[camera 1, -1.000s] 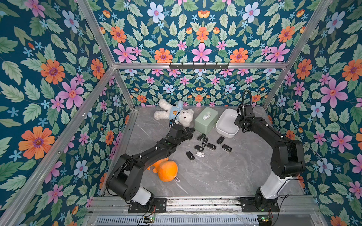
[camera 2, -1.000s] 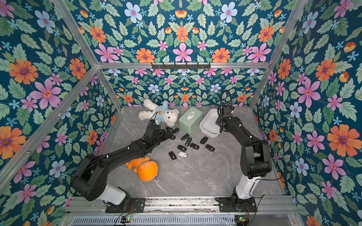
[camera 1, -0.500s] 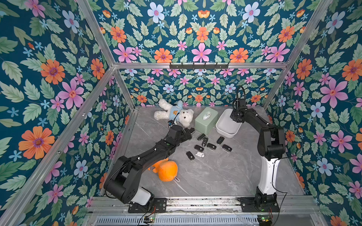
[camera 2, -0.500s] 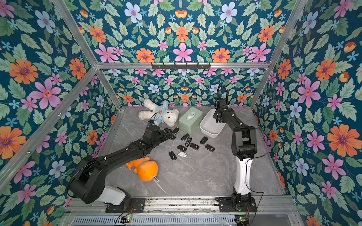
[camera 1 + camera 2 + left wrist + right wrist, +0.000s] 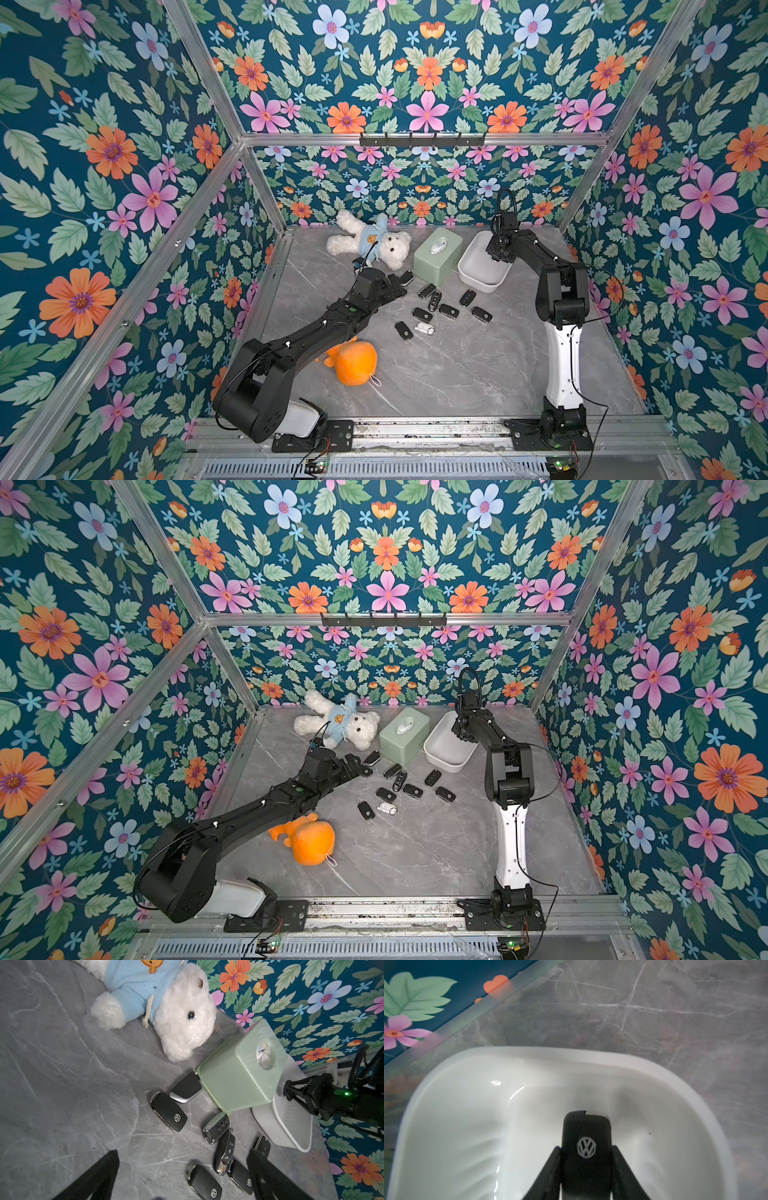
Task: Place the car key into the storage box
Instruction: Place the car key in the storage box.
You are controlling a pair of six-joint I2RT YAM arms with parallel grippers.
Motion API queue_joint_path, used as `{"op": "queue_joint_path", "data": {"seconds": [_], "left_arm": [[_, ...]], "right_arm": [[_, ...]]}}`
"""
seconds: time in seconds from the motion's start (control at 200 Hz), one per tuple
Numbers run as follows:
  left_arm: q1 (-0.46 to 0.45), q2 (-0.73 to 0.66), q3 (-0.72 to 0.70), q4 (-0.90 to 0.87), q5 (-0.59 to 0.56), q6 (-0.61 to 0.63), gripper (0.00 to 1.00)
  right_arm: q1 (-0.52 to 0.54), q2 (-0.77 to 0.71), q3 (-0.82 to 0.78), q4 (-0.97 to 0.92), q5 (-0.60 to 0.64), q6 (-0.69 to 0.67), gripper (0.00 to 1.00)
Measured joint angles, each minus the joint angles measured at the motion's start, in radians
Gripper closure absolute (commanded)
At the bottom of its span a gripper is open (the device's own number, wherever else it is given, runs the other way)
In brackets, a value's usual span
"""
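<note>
Clutter of black plastic key fobs point(image 5: 449, 311) lies mid-table on the grey marbled tabletop point(image 5: 457, 374) in both top views. Just beyond it stand a pale green box point(image 5: 436, 257) and, to its right, the white plastic storage box point(image 5: 482, 279) with rounded corners. The right gripper point(image 5: 496, 257) hangs over that box's far end. The left gripper point(image 5: 399, 286) sits low at the fobs' left edge, near a white teddy bear point(image 5: 370, 245).

Left wrist view: its jaws stand wide apart, empty.

Right wrist view: jaws clamp a black Volkswagen car key point(image 5: 586, 1142), poised over the storage box's interior.
</note>
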Motion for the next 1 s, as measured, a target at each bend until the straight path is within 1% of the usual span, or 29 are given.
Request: {"op": "queue_joint_path", "data": {"seconds": [0.145,0.255,0.385,0.49,0.6,0.745,1.0], "left_arm": [[0.000,-0.008,-0.002,-0.004,-0.002,0.000,0.00],[0.000,-0.014,-0.002,-0.006,-0.006,0.000,0.00],[0.000,-0.021,-0.002,-0.007,-0.015,0.003,0.00],[0.000,-0.025,-0.002,-0.007,-0.019,0.003,0.00],[0.000,-0.026,-0.002,-0.007,-0.019,0.003,0.00],[0.000,-0.025,0.003,-0.007,-0.018,0.003,0.00],[0.000,-0.003,0.003,-0.003,0.031,-0.002,0.01]], "right_arm": [[-0.004,0.014,0.014,-0.012,-0.001,0.013,0.60],[-0.008,0.024,0.027,-0.014,-0.004,0.027,0.51],[-0.008,0.029,0.053,-0.029,-0.005,0.031,0.46],[-0.008,0.023,0.076,-0.040,-0.008,0.031,0.45],[-0.008,-0.030,0.058,-0.049,-0.030,0.030,0.45],[-0.005,-0.195,-0.074,-0.011,-0.071,0.021,0.45],[0.008,-0.526,-0.470,0.129,-0.222,-0.023,0.44]]}}
